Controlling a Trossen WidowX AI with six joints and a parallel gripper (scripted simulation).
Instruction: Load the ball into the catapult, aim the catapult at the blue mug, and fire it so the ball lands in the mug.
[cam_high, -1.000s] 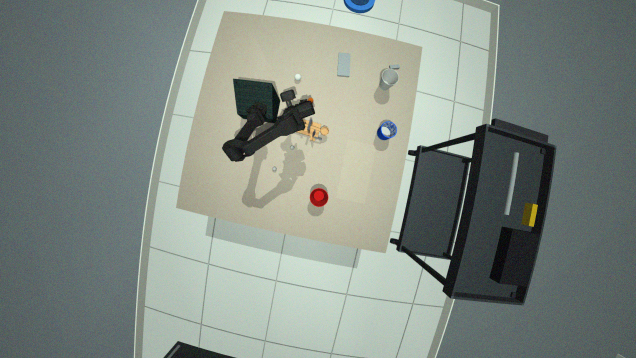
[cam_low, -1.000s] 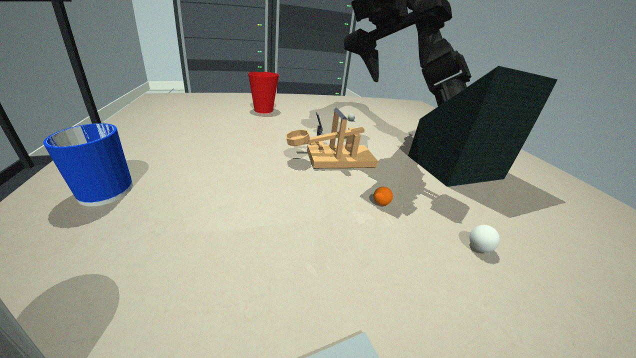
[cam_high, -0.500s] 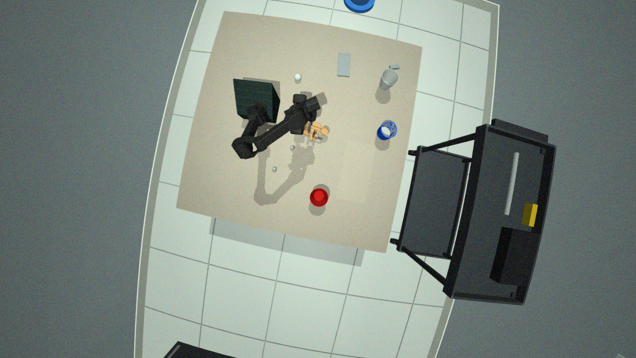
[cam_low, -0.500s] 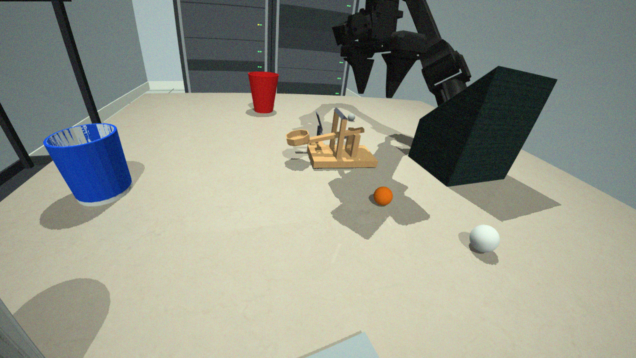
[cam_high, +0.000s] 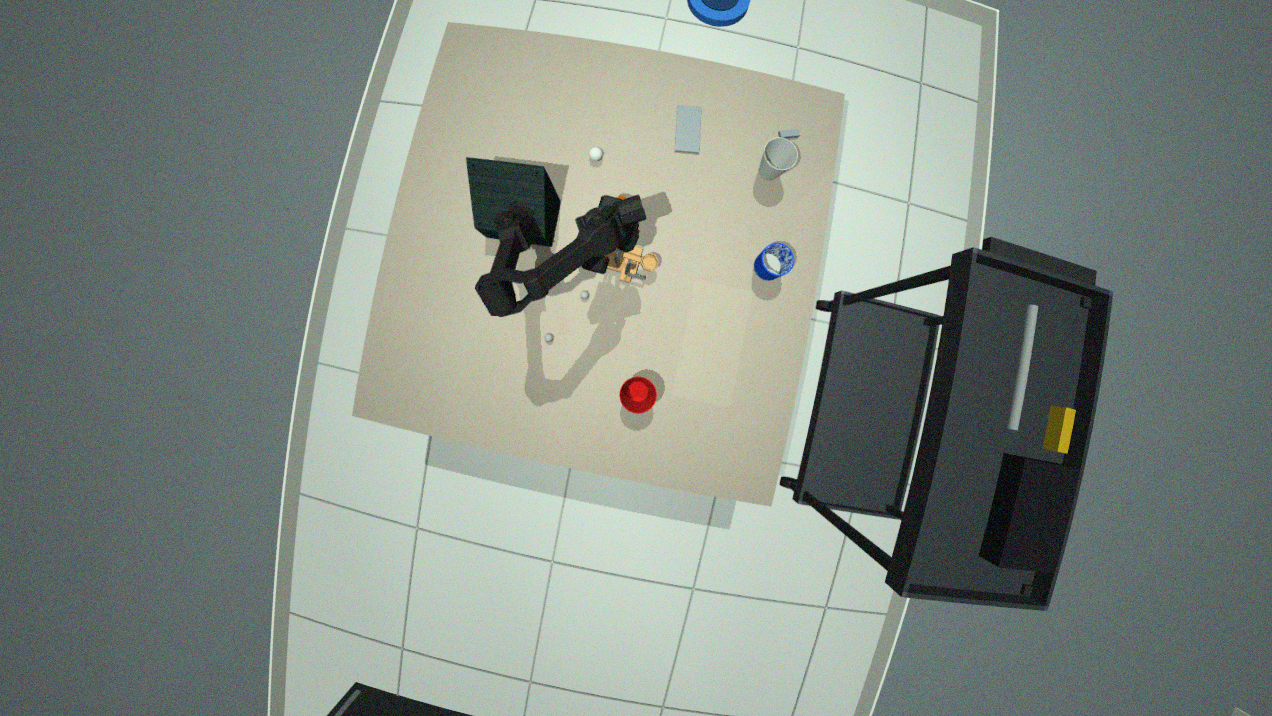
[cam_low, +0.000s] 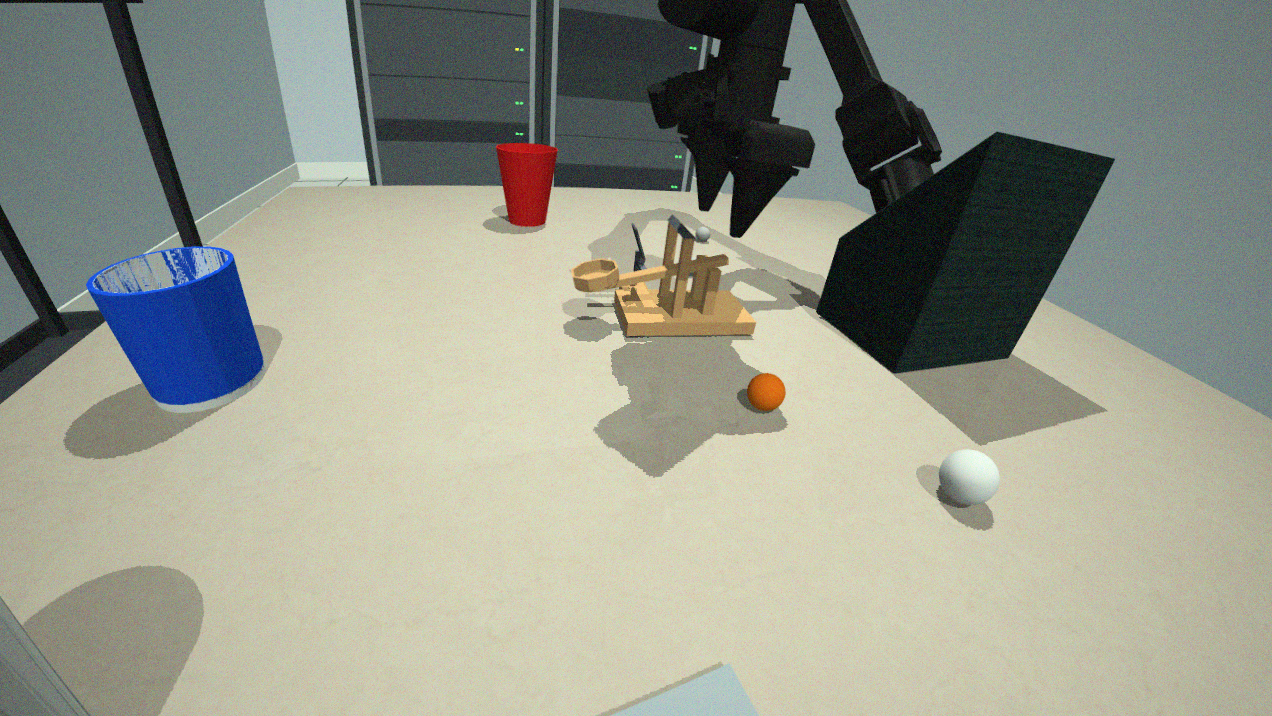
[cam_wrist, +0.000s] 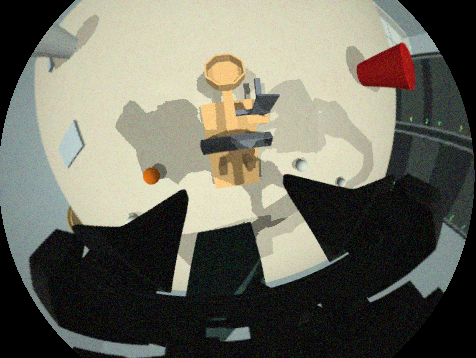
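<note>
The wooden catapult (cam_high: 630, 265) (cam_low: 685, 322) (cam_wrist: 209, 117) stands upright near the table's middle. Its round cup (cam_low: 594, 277) (cam_wrist: 225, 73) is empty and sits at the end facing the blue mug's side. The orange ball (cam_low: 766, 392) (cam_wrist: 151, 176) lies on the table beside the catapult, mostly hidden by the arm in the top view. The blue mug (cam_high: 761, 266) (cam_low: 191, 342) stands upright across the table, outside the wrist view. My gripper (cam_low: 719, 222) (cam_wrist: 236, 186) is open and empty, pointing down above the table near the catapult's rear end.
A white ball (cam_high: 595, 153) (cam_low: 969, 477) lies beyond the orange one. Two small grey balls (cam_high: 584, 295) (cam_high: 549, 337) lie opposite. A red cup (cam_high: 638, 394) (cam_low: 526, 186) (cam_wrist: 382, 71), grey cup (cam_high: 779, 158), flat grey slab (cam_high: 688, 129) and dark green block (cam_high: 511, 191) (cam_low: 970, 266) also stand around.
</note>
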